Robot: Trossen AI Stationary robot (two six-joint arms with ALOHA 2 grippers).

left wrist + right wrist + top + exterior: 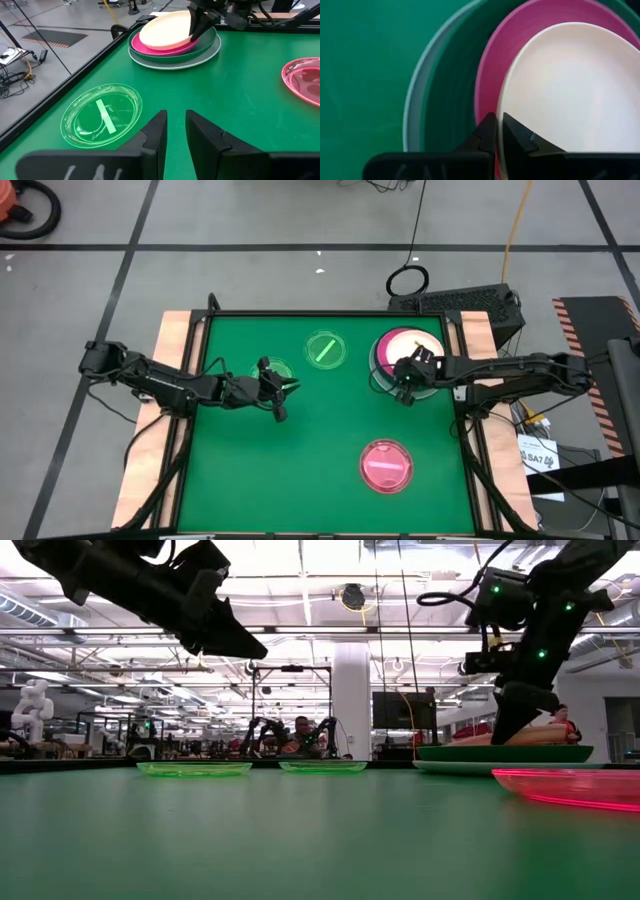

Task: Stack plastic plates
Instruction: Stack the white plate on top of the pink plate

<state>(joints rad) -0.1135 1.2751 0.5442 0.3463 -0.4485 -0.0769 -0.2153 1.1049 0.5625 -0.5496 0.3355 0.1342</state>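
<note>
Four larger plates sit stacked near the far right corner of the green counter: a pale blue plate at the bottom, a dark green plate on it, a magenta plate above that, and a cream plate on top, lying off-centre so the magenta rim shows along one side. The right gripper sits at the near edge of this stack, its fingers pressed almost together at the cream plate's rim, though whether they pinch it cannot be told. Two small translucent green plates lie flat, one striped green plate toward the far middle, the other green plate just beside the left gripper, whose fingers stand slightly spread and empty above the counter. A translucent pink plate with a pale stripe lies alone near the front right.
</note>
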